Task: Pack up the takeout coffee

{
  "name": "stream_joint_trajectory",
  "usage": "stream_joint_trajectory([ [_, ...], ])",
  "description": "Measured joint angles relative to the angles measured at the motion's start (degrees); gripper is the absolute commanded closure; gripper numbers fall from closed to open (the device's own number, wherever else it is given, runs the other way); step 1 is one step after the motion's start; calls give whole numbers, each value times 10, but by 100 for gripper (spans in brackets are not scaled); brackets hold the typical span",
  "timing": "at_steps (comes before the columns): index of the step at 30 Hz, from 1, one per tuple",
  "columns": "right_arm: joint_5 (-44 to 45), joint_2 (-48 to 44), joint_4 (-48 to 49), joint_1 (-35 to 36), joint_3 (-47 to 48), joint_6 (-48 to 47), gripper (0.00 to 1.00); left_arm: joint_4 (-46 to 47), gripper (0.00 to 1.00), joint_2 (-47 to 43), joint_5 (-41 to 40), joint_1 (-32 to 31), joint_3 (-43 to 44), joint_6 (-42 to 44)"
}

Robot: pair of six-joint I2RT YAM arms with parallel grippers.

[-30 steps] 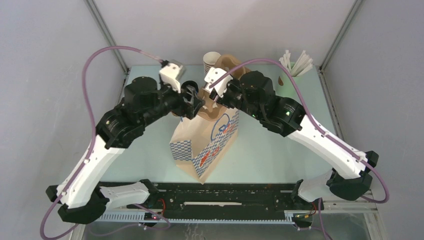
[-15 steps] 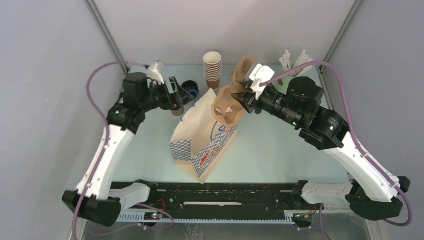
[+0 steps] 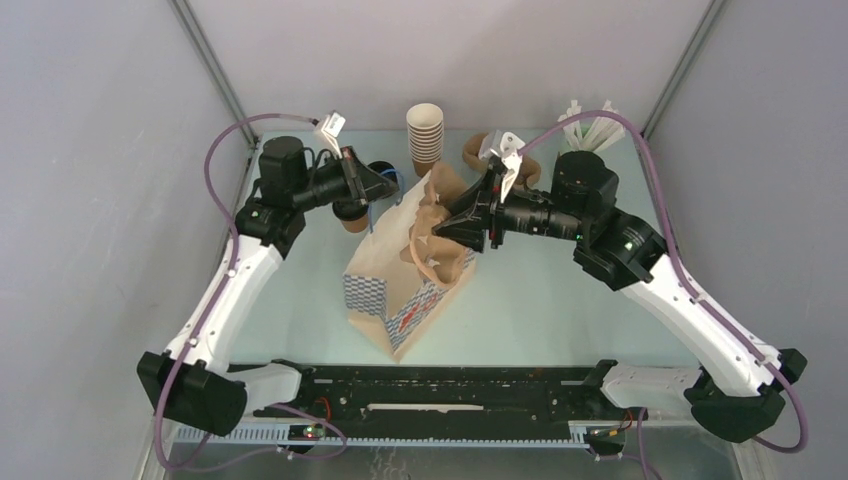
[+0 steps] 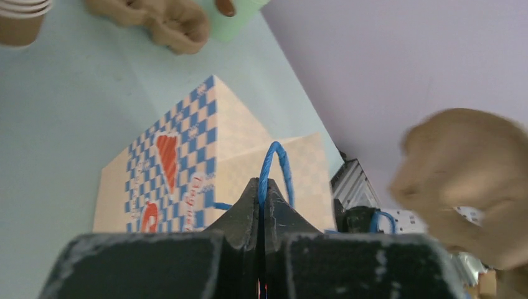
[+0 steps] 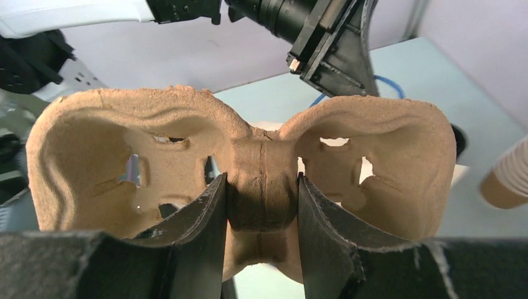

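- My left gripper point(image 4: 261, 187) is pinched flat on the blue handle point(image 4: 274, 163) of the paper bag point(image 3: 395, 292). If I pull too hard, the handle may tear or the bag may tip.
- My right gripper point(image 5: 261, 187) clamps the middle bridge of a pulp tray point(image 5: 124, 143) tilted over the bag's mouth. The tray looks about as wide as the opening, so it could catch the rim and crumple it.
- I see no cup in that tray. The takeout coffee cups point(image 3: 425, 133) stand nested just behind the bag.
- Count: one bag, two trays, one stack of cups, one green cup point(image 4: 240, 22) with straws and at least one brown cup with a dark top. The second tray point(image 4: 165, 25) lies behind the bag.
- A brown shape beside the bag, under my left gripper, is another cup.
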Motion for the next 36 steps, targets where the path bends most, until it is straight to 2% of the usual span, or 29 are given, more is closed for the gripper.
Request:
stream_joint_trajectory([
  [4,-63,9,41,-15,-32,70,70,9,100,-17,7,-41,21,29],
  [9,-99,8,86,-17,-75,137,76,27,100,-42,12,-77,39,47],
  [14,-100,-4,134,-8,-150,205,74,37,100,-46,-3,-100,46,37],
  [18,-78,-29,158,21,-219,225,74,56,100,-47,-11,-103,41,9],
  [22,-29,-32,172,37,-245,221,74,79,100,-53,-11,-111,19,-15],
  [26,69,-25,171,50,-247,177,73,92,100,-62,-6,-116,-1,-32],
  [30,120,-13,166,54,-247,127,73,96,100,-66,9,-118,-2,-35],
  [36,125,-5,140,44,-247,46,74,102,100,-69,48,-120,-2,-26],
])
